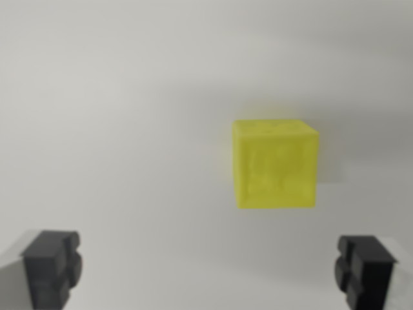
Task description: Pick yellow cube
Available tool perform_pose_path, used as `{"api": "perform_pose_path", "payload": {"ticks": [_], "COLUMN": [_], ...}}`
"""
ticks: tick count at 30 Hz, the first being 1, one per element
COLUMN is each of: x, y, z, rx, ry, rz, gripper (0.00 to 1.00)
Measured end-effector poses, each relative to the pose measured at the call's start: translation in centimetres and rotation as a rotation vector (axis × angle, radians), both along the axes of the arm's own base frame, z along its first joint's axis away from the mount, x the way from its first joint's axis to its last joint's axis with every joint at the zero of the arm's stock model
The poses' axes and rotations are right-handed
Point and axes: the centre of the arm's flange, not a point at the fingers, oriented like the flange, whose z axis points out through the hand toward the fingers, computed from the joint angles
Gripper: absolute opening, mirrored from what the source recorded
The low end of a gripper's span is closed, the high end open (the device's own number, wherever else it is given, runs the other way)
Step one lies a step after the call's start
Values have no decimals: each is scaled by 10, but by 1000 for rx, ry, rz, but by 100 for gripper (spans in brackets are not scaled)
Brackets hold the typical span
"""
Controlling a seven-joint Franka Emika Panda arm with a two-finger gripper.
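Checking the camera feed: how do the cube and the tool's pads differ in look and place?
The cube is bright yellow; the pads are black. The cube sits right of centre, whole in view; the pads stand apart at the bottom corners, cut off by the edge. The tool is open, not touching the cube. Both look blurred.

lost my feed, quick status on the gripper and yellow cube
Gripper open, empty, fingers wide apart. Yellow cube on white surface, ahead, toward wrist view's right, untouched. Nothing in the way.
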Motion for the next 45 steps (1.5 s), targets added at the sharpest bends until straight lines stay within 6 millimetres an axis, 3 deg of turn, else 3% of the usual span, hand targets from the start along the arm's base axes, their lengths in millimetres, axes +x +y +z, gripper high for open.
{"api": "perform_pose_path", "payload": {"ticks": [45], "x": [-1], "y": [-41], "z": [-113], "rx": [-7], "ry": [22], "rz": [75], "gripper": [100]}}
